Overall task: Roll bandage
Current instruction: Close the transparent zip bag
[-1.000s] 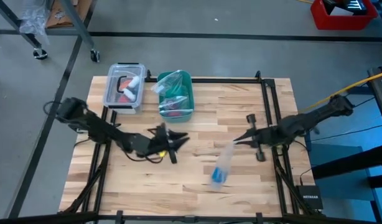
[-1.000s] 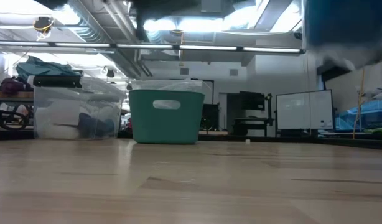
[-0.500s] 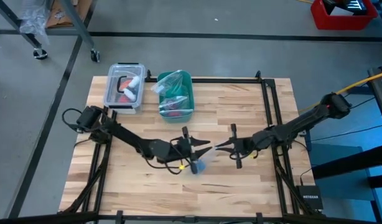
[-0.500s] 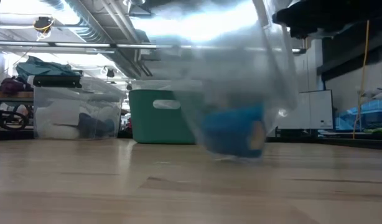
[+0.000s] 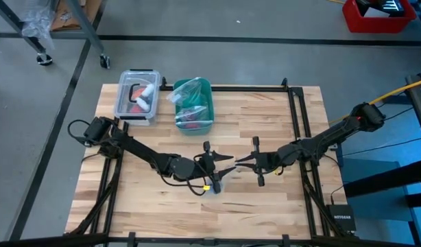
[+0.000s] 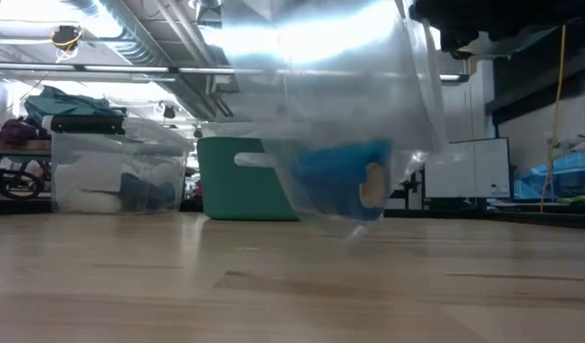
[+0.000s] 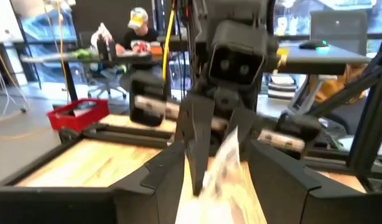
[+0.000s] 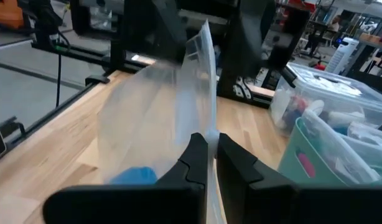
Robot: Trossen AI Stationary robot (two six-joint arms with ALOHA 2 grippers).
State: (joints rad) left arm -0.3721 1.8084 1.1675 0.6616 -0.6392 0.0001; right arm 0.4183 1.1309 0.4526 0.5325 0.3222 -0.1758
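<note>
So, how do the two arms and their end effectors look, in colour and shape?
Both arms are dark, slim and jointed. The left arm carries a dark cable loop at its base and a small yellow mark near its wrist. The right arm has an orange-red spot near its base. The left end effector and right end effector each have two dark, tapered fingers.

A light wooden table (image 5: 265,123) carries a clear lidded box (image 5: 136,96) beside a teal bin (image 5: 194,110).
</note>
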